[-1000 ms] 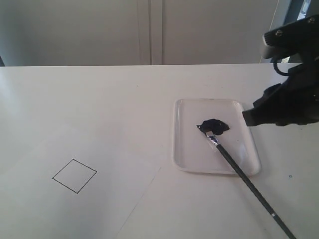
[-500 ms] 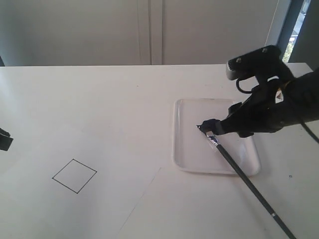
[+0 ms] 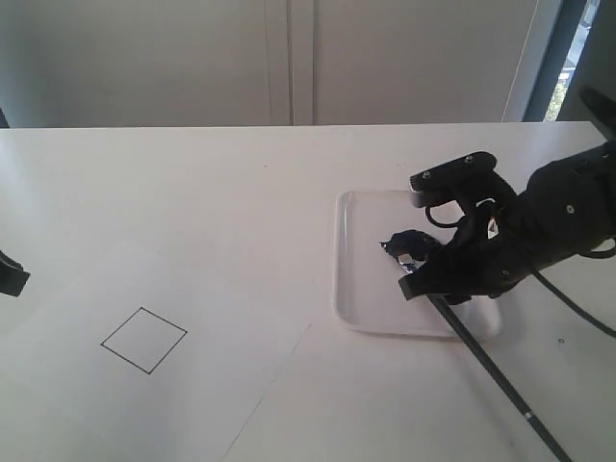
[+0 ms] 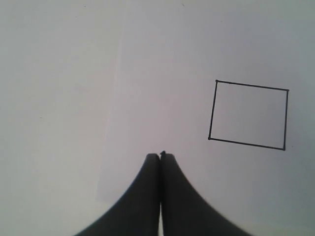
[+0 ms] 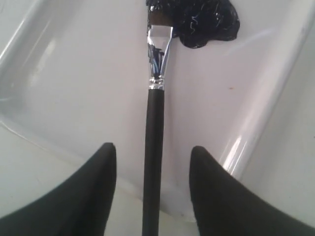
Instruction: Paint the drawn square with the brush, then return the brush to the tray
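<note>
The brush point(image 3: 491, 368) lies with its bristles in the dark paint blob point(image 3: 416, 242) on the tray point(image 3: 358, 279), its black handle running off the rim toward the near right. My right gripper point(image 3: 421, 285) is open and hangs over the handle just behind the ferrule. In the right wrist view the handle point(image 5: 152, 167) passes midway between the two fingers point(image 5: 101, 172) without touching them, and the ferrule point(image 5: 160, 49) meets the blob point(image 5: 202, 19). The drawn square point(image 3: 143, 339) on the paper is unpainted. My left gripper point(image 4: 160, 156) is shut and empty, well away from the square point(image 4: 248, 115).
The paper sheet point(image 3: 173, 385) covers the near left of the white table point(image 3: 192, 192). Only a dark tip of my left arm point(image 3: 10, 274) shows at the exterior view's left edge. A grey wall and a window strip stand behind the table.
My right arm has swung in from the right and come down over the tray onto the brush handle. The left arm's tip has entered at the left edge.
</note>
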Controlling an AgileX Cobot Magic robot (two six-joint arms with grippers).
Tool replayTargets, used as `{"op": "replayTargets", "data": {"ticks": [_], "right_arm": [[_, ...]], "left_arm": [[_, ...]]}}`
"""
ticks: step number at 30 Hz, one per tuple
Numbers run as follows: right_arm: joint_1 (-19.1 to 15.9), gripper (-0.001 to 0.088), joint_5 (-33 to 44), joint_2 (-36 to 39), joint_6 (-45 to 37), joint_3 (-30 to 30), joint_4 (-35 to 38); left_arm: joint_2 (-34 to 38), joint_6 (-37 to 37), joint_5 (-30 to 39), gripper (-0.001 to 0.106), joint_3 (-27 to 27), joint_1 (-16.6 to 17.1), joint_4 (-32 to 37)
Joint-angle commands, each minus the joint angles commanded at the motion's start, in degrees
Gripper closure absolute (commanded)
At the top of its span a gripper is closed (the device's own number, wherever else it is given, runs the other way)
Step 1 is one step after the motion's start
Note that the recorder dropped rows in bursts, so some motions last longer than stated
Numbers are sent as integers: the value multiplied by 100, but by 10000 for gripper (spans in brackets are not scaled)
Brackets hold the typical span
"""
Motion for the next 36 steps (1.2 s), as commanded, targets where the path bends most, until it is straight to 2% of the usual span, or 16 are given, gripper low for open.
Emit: {"op": "replayTargets", "data": {"ticks": [8, 15, 26, 33, 36], "right_arm": [[0, 432, -6, 381, -154, -120, 124], [0, 478, 53, 581, -170, -120, 124], [0, 478, -108, 653, -170, -120, 128], [0, 479, -165, 795, 116, -120, 128], [0, 526, -251, 813, 237, -120, 128]], "left_arm": [[0, 0, -14, 1053, 0, 0, 0], [0, 0, -14, 1053, 0, 0, 0], [0, 0, -14, 1053, 0, 0, 0], [0, 0, -3, 1053, 0, 0, 0], [0, 0, -3, 1053, 0, 0, 0]]}}
